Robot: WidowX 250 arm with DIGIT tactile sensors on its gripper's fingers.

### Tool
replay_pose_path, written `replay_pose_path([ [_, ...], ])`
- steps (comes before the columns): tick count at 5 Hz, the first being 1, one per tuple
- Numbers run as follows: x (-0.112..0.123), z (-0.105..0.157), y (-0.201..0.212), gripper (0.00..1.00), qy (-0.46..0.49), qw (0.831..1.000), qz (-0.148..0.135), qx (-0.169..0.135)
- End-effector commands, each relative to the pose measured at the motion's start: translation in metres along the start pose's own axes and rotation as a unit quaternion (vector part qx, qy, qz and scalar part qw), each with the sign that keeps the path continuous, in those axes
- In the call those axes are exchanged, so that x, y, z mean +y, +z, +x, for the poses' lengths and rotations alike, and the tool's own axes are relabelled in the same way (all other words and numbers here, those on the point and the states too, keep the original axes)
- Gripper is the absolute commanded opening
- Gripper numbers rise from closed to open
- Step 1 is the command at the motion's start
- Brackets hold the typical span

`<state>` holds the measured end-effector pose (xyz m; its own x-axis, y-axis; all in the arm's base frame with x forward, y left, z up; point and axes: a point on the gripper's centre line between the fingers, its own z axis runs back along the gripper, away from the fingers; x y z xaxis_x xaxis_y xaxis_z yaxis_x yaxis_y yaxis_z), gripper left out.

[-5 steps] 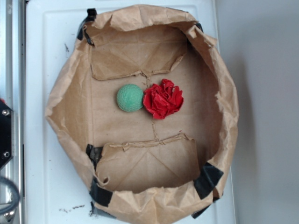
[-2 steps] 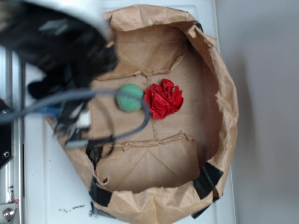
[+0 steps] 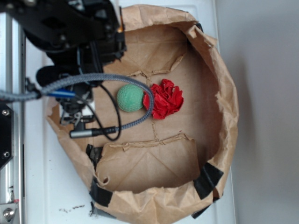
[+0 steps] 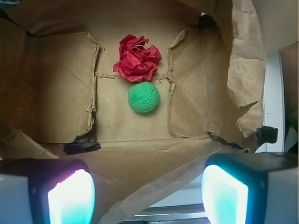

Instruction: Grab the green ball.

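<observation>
The green ball (image 3: pixel 130 98) lies on the floor of the brown paper bag (image 3: pixel 227 107), touching the crumpled red paper wad (image 3: pixel 163 99) on its right. My gripper (image 3: pixel 78 115) hangs over the bag's left wall, left of the ball and apart from it. In the wrist view the ball (image 4: pixel 144 97) sits ahead of the gripper (image 4: pixel 147 196), just below the red wad (image 4: pixel 137 58). Both glowing fingertips (image 4: pixel 70 198) stand wide apart with only the bag's wall (image 4: pixel 140 156) between them, so the gripper is open.
The bag's crumpled walls ring the floor, with black tape (image 3: pixel 208 179) at its corners. Folded flaps (image 3: pixel 149 165) lie on the bag floor in front of and behind the ball. A grey cable (image 3: pixel 135 119) loops from the arm across the ball's right edge. White table (image 3: pixel 51 186) surrounds the bag.
The arm has come into view from the upper left and now sits sharp over the bag's left rim. Ball and red wad have not moved.
</observation>
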<state>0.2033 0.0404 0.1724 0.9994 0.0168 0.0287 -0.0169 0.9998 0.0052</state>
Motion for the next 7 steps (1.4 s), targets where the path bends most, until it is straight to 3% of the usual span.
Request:
replay_pose_path([
  [1, 0.004, 0.015, -0.025, 1.00, 0.004, 0.999, 0.035, -0.032],
  [2, 0.009, 0.022, -0.049, 1.00, -0.009, 0.998, 0.046, -0.047],
  [4, 0.009, 0.036, -0.083, 1.00, -0.025, 0.998, 0.057, -0.012],
  [6, 0.008, 0.045, -0.102, 1.00, -0.020, 0.999, 0.031, -0.031],
  [7, -0.001, 0.045, -0.100, 1.00, -0.023, 0.998, -0.007, -0.059],
])
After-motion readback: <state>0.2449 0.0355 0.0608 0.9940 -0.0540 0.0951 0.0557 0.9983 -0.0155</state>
